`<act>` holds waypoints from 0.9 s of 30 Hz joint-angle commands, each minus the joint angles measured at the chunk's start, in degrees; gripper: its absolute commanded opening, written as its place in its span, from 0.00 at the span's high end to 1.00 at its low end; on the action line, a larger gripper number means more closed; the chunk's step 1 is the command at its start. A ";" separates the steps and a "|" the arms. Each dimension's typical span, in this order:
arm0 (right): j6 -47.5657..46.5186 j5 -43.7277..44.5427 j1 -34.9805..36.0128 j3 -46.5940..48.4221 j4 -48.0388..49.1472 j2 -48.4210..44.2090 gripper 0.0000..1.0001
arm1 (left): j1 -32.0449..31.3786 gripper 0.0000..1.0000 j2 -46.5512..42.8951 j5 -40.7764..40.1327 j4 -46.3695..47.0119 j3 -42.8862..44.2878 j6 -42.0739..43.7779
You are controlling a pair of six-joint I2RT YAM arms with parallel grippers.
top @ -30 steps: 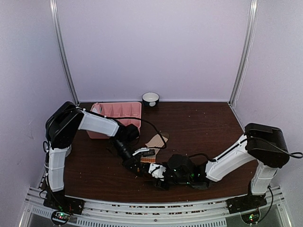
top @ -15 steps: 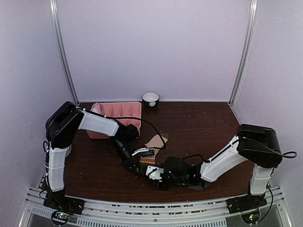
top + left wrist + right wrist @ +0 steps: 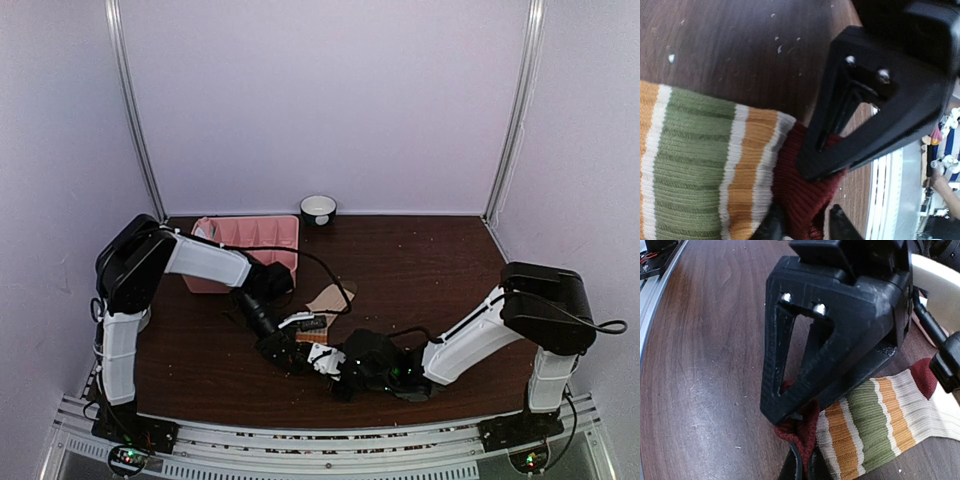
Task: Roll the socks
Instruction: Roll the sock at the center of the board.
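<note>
The tan sock lies on the dark table in front of the arms. Its end is striped orange, green and white with a maroon edge, which also shows in the right wrist view. My left gripper has maroon cloth between its fingers, and in the top view it sits at the sock's near end. My right gripper is pinched shut on the same maroon edge, tip to tip with the left one, and shows in the top view too. The pink sock is not in view.
A pink divided tray stands at the back left, behind the left arm. A small white bowl sits against the back wall. The table's front edge and metal rail lie just in front of the grippers.
My right gripper has slid a little left and closer to the left gripper at the sock's maroon end. The left arm has barely moved.
</note>
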 commanded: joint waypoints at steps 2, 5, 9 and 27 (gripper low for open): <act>9.23 -5.88 -1.38 -0.54 0.60 0.05 1.00 | 0.51 0.57 -6.45 -8.80 7.40 -4.78 -0.98; 13.91 -9.93 -2.25 -1.88 0.94 0.26 1.00 | 0.51 0.50 -12.98 -13.72 13.57 -9.30 -2.77; 20.26 -13.13 -3.87 -2.21 -1.68 1.24 1.00 | 0.51 0.45 -19.43 -14.37 19.10 -13.81 -2.16; 42.20 -33.74 -13.29 3.04 -14.58 7.48 1.00 | -7.01 0.55 -21.81 -23.47 28.50 -19.29 2.07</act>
